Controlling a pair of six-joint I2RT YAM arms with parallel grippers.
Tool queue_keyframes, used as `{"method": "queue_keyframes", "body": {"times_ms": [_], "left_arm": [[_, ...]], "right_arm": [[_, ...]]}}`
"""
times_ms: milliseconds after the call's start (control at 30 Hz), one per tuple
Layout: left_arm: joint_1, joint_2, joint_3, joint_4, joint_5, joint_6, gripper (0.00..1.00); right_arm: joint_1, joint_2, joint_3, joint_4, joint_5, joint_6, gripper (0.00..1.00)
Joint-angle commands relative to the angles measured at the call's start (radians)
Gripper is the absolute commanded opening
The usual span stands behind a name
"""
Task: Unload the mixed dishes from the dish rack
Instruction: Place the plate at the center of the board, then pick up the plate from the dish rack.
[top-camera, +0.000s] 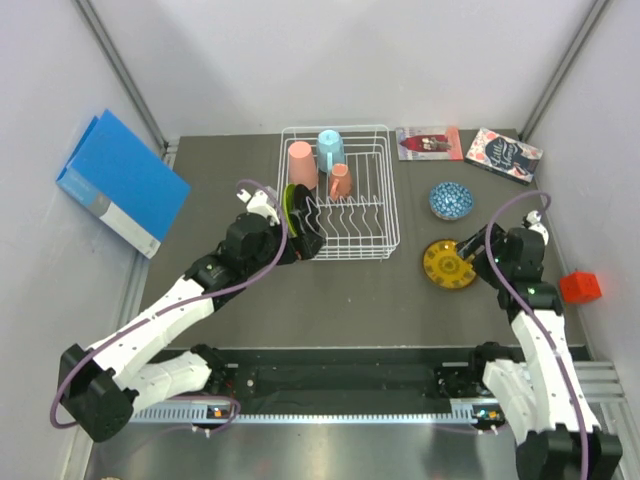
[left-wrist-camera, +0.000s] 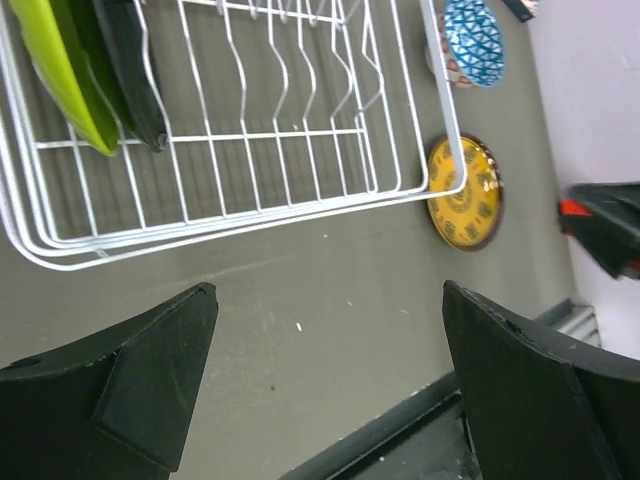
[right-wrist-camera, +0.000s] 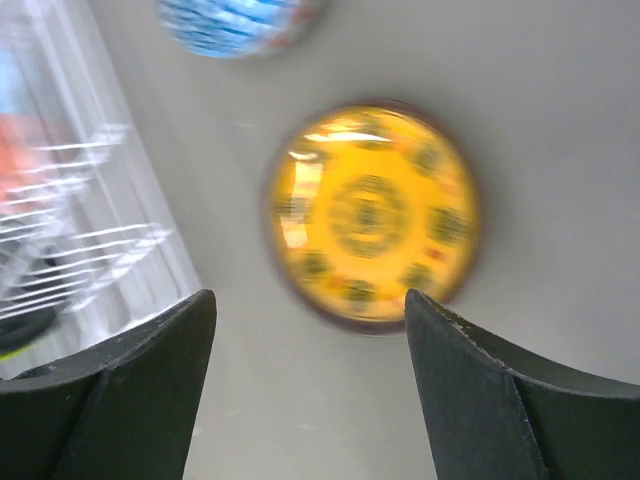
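A: Where do the dishes sit?

B: Five are in the dish rack (top-camera: 391, 200). The lime-green plate (left-wrist-camera: 60, 80) and the black plate (left-wrist-camera: 130, 75) stand on edge, side by side, at its left end. The pink cup (top-camera: 301, 163), the light blue mug (top-camera: 331, 148) and the salmon cup (top-camera: 341, 181) are in the far part. The yellow plate (right-wrist-camera: 372, 212) lies flat on the table (top-camera: 230, 280) to the right of the rack, and the blue bowl (top-camera: 451, 200) is just beyond it.

A: And the grippers?

B: The left gripper (left-wrist-camera: 328, 310) is spread wide with nothing between its fingers, close to the rack's near left corner by the two plates. The right gripper (right-wrist-camera: 310, 300) hangs over the yellow plate with its fingers apart, gripping nothing.

A: How would those plates handle?

B: I'd guess they are stiff, light and smooth, so they may be slippery. A thin rim gives the fingers little to bite on. I would pinch the upper edge with one finger on each face, then lift straight up so the plate clears the wires without snagging.

A: And the cups?

B: They look rigid and light. I would clamp across the wall near the top. The mug's handle may turn it in the grip.
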Motion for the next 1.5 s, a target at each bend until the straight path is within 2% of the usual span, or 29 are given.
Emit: {"method": "queue_keyframes", "body": {"times_ms": [0, 100, 133, 267, 367, 467, 567, 600, 767, 1100, 1467], "left_arm": [[0.003, 0.043, 0.102, -0.036, -0.107, 0.063, 0.98], [0.003, 0.098, 0.19, -0.097, -0.19, 0.109, 0.98], [0.004, 0.118, 0.242, -0.112, -0.26, 0.122, 0.98], [0.004, 0.241, 0.392, -0.206, -0.416, 0.202, 0.98], [0.007, 0.361, 0.513, -0.26, -0.488, 0.251, 0.93], [0.011, 0.464, 0.61, -0.289, -0.511, 0.291, 0.86], [0.012, 0.557, 0.673, -0.306, -0.522, 0.316, 0.71], [0.012, 0.579, 0.693, -0.315, -0.528, 0.317, 0.63], [0.012, 0.714, 0.819, -0.41, -0.566, 0.328, 0.51], [0.011, 0.794, 0.822, -0.442, -0.648, 0.319, 0.48], [0.052, 0.824, 0.756, -0.413, -0.576, 0.296, 0.46]], "right_arm": [[0.036, -0.098, 0.038, 0.106, -0.162, 0.047, 0.76], [0.134, -0.107, 0.07, 0.186, -0.203, 0.0, 0.76], [0.166, -0.102, 0.078, 0.212, -0.19, -0.028, 0.76], [0.394, -0.021, 0.14, 0.212, -0.052, -0.105, 0.75], [0.499, 0.048, 0.174, 0.209, 0.051, -0.138, 0.75], [0.542, 0.094, 0.196, 0.217, 0.088, -0.161, 0.74], [0.55, 0.115, 0.202, 0.224, 0.094, -0.181, 0.74], [0.55, 0.118, 0.202, 0.232, 0.094, -0.191, 0.74], [0.55, 0.129, 0.2, 0.24, 0.09, -0.211, 0.74], [0.55, 0.14, 0.174, 0.263, 0.067, -0.224, 0.74], [0.55, 0.141, 0.154, 0.267, 0.059, -0.215, 0.73]]}}
